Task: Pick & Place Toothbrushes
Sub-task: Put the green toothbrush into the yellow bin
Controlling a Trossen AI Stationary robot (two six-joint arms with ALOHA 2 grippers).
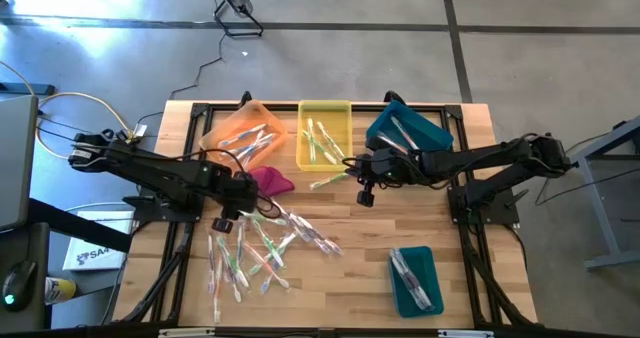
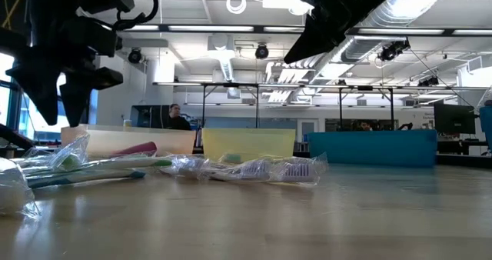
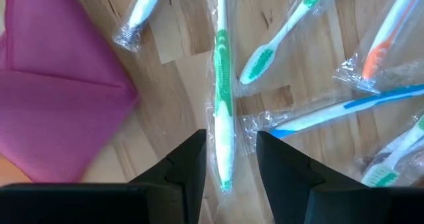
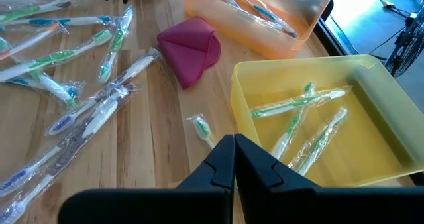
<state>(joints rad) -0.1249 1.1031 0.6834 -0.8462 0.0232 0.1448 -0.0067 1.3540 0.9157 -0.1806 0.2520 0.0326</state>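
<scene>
The pale, plank-grained wooden tabletop (image 1: pixel 350 278) fills the centre of the high view, its lower right half mostly bare. Along its upper edge sit three glossy plastic bins: an orange translucent bin (image 1: pixel 243 130) tilted at the left, a yellow translucent rectangular bin (image 1: pixel 324 113) in the middle, a teal opaque bin (image 1: pixel 415 128) at the right; a second teal bin (image 1: pixel 414 281) lies at lower right. All four hold wrapped brushes. A crumpled magenta cloth lump (image 1: pixel 272 181) lies just below the orange bin. The loose toothbrushes (image 1: pixel 262 248), thin plastic sticks in crinkly clear wrappers, are scattered across the lower left of the tabletop. The left pincer (image 3: pixel 228 164) hangs over that scatter beside the cloth, fingers apart, straddling a green-and-white wrapped toothbrush (image 3: pixel 222 105) without clamping it. The right pincer (image 4: pixel 234 159) hovers by the yellow bin's near edge, fingers pressed together, holding nothing; one green-tipped wrapped brush (image 4: pixel 202 130) lies just before it.
</scene>
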